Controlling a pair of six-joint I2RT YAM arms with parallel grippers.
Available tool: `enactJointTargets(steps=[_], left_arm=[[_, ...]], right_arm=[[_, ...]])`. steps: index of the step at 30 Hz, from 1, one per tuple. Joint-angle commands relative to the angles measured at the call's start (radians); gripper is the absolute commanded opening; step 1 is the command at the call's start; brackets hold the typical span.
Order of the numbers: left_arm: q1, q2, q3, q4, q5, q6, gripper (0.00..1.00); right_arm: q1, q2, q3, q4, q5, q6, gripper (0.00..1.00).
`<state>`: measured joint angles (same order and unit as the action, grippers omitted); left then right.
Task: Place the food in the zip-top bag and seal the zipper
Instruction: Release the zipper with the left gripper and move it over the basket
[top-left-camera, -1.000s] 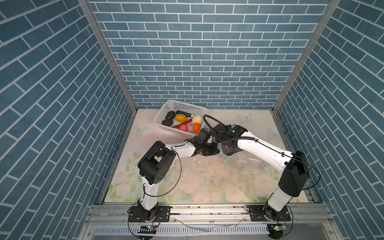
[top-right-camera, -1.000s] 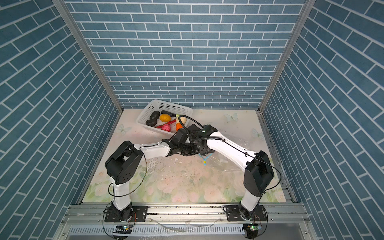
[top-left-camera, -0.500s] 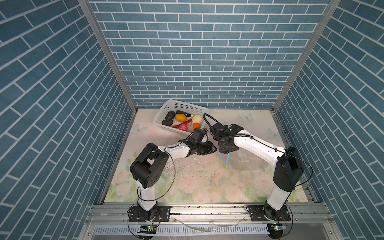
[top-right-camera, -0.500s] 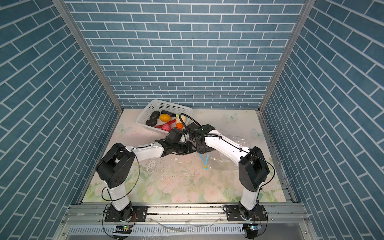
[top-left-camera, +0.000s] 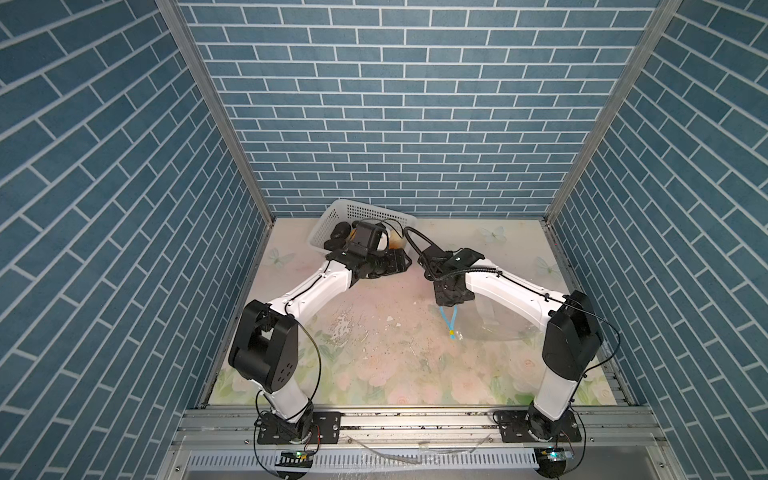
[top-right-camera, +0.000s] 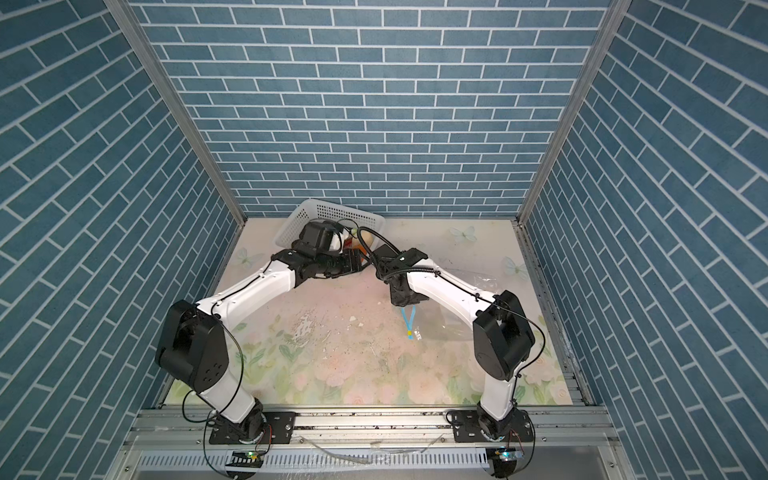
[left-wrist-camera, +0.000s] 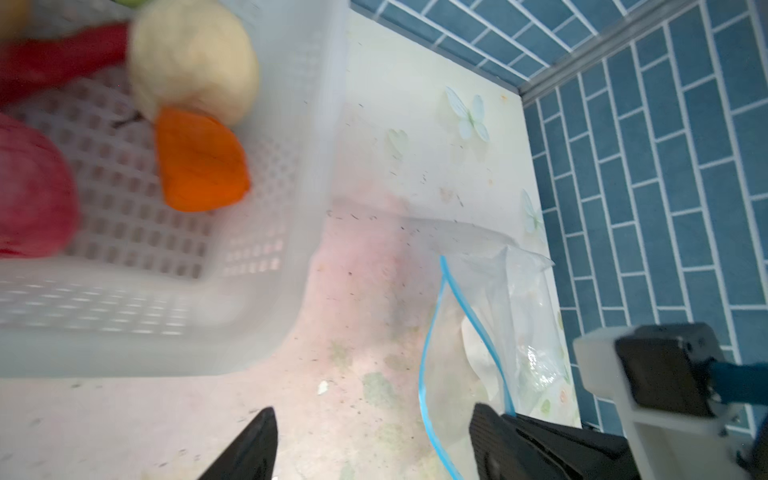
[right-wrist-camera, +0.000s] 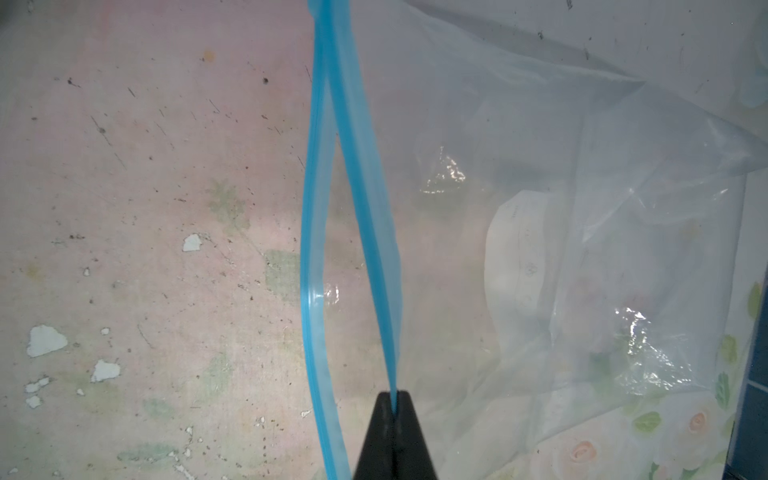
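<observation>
Left arm (top-left-camera: 316, 291): extended toward the basket's near side; left gripper (left-wrist-camera: 374, 415) spread, empty, near basket (left-wrist-camera: 316, 166).
Right arm (top-left-camera: 507, 291): elbow bent inward; right gripper (right-wrist-camera: 392, 401) pinching the zipper (right-wrist-camera: 353, 166).

I am holding my left arm (top-left-camera: 316, 291) stretched from the near left base toward the far middle, its wrist turned rightward. My left pincer (left-wrist-camera: 372, 419) is standing wide open, with nothing between its fingers. My right arm (top-left-camera: 507, 293) is leaning in from the near right, and my right pincer (right-wrist-camera: 392, 405) is pointing down and nearward, its jaws pressing tightly together.
</observation>
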<state>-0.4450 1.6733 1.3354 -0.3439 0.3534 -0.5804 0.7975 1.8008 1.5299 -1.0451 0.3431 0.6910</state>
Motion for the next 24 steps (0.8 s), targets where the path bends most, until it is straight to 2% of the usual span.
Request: enactJointTargets(steps=[1, 7, 16, 20, 24], left_arm=[[0.041, 0.023, 0.079, -0.164, -0.084, 0.081, 0.77], [0.128, 0.127, 0.254, -0.244, -0.123, 0.137, 0.81], [0.203, 0.408, 0.593, -0.446, -0.184, 0.211, 0.83], [0.244, 0.457, 0.647, -0.491, -0.246, 0.244, 0.84], [0.276, 0.474, 0.631, -0.473, -0.249, 0.249, 0.84]], right_arm=[[-0.005, -0.01, 0.048, -0.008, 0.006, -0.018, 0.0], [-0.004, -0.001, 0.062, 0.006, -0.01, -0.027, 0.0], [-0.004, 0.012, 0.082, 0.019, -0.031, -0.036, 0.0], [-0.004, 0.003, 0.072, 0.028, -0.033, -0.034, 0.0], [-0.004, 0.003, 0.063, 0.04, -0.04, -0.033, 0.0]])
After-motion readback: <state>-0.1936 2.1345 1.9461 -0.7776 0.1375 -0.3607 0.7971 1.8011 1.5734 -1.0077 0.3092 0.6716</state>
